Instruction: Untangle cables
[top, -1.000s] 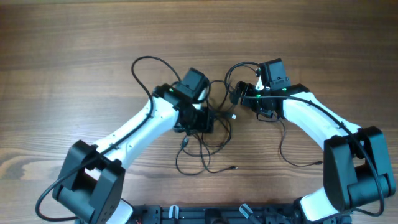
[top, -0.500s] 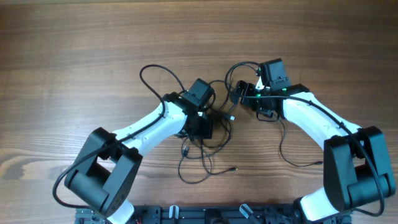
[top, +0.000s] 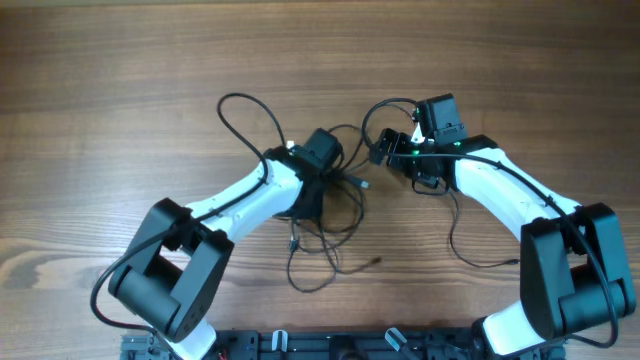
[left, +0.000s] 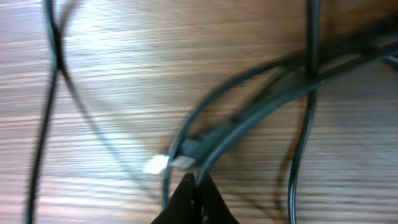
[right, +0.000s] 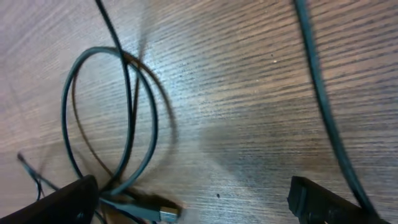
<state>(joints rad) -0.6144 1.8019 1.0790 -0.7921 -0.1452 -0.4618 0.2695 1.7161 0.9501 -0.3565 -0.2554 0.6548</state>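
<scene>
The cables (top: 335, 225) lie as a tangle of thin black cords on the wood between the two arms, with loops trailing toward the front edge. My left gripper (top: 308, 208) is down in the tangle; in the left wrist view its jaws (left: 194, 182) are shut on a cable (left: 249, 118) that runs up and right from the tips. A light-tipped plug (left: 163, 164) lies just ahead of them. My right gripper (top: 408, 165) stands open just right of the tangle. A cable loop (right: 109, 112) and a silver-tipped plug (right: 163, 214) lie by its left finger (right: 59, 202).
Thicker black arm cables arc over the table, one behind the left arm (top: 245, 110) and one beside the right arm (top: 455, 235). The table (top: 120, 80) is bare wood to the left and at the back. A dark rail (top: 330, 345) runs along the front edge.
My left gripper has closed from open onto a cable and shifted slightly. The tangle has been tugged, and the plug near the middle has slid a little left. The right arm is unchanged.
</scene>
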